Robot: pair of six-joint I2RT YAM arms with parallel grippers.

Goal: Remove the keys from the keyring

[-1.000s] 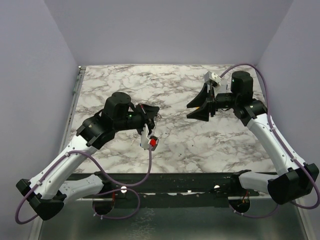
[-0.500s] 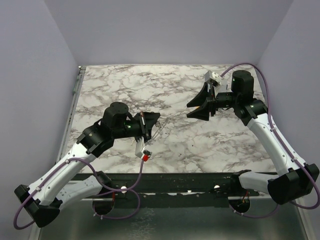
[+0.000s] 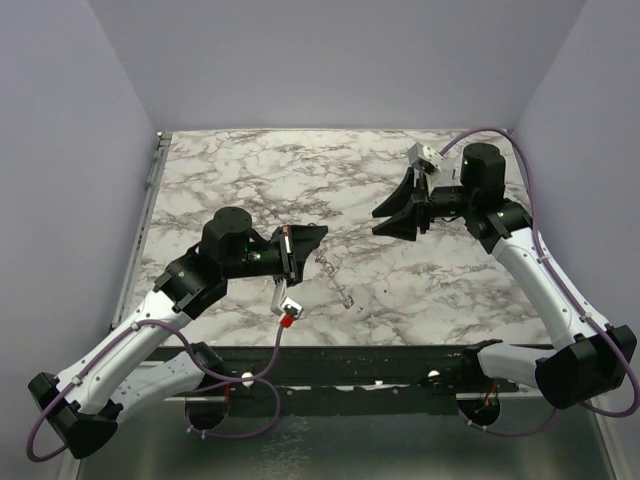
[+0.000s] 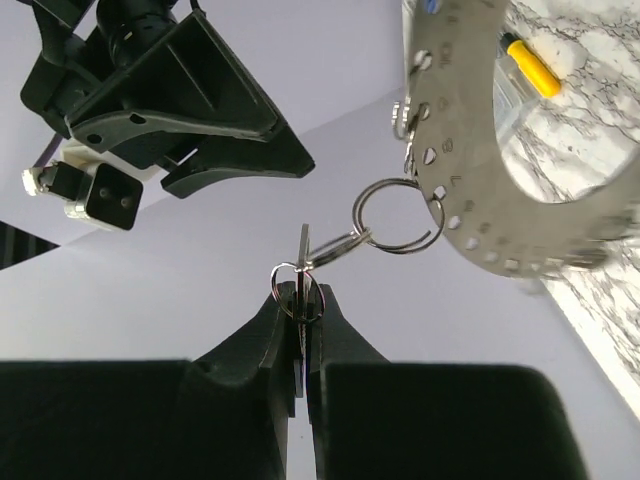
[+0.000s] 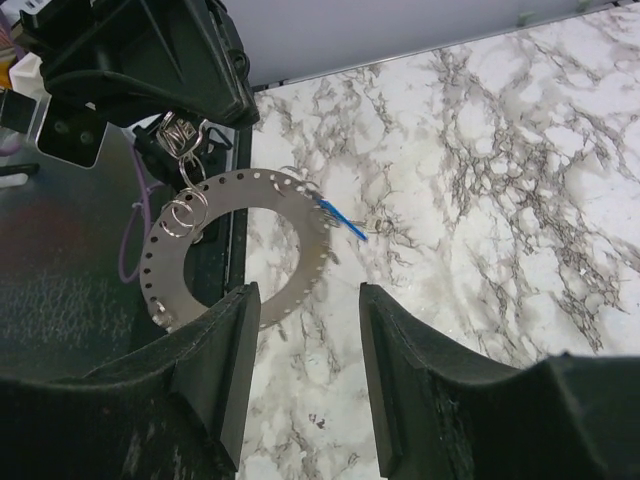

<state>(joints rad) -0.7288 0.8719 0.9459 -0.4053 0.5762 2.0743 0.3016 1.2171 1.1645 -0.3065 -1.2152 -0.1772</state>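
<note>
In the left wrist view my left gripper [image 4: 300, 300] is shut on a thin key [image 4: 304, 248], seen edge-on. Small split rings [image 4: 395, 215] link that key to the large flat grey keyring [image 4: 465, 190], which hangs from it. In the top view the left gripper [image 3: 316, 238] holds the keyring [image 3: 336, 281] above the table, edge-on. My right gripper [image 3: 386, 217] is open and empty, with the ring beyond its fingers. In the right wrist view the right gripper [image 5: 305, 295] faces the keyring [image 5: 300, 285], and a blue-headed key [image 5: 342, 220] sticks out at the ring's upper right.
A yellow-handled tool [image 4: 530, 68] lies on the marble table [image 3: 430, 290] and shows through the ring's hole. The left arm's wrist camera and purple cable [image 3: 288, 310] hang near the table's front edge. Grey walls stand on three sides.
My left arm has moved only a little and its wrist has turned. The keyring now hangs out to the gripper's lower right. The right arm has barely moved.
</note>
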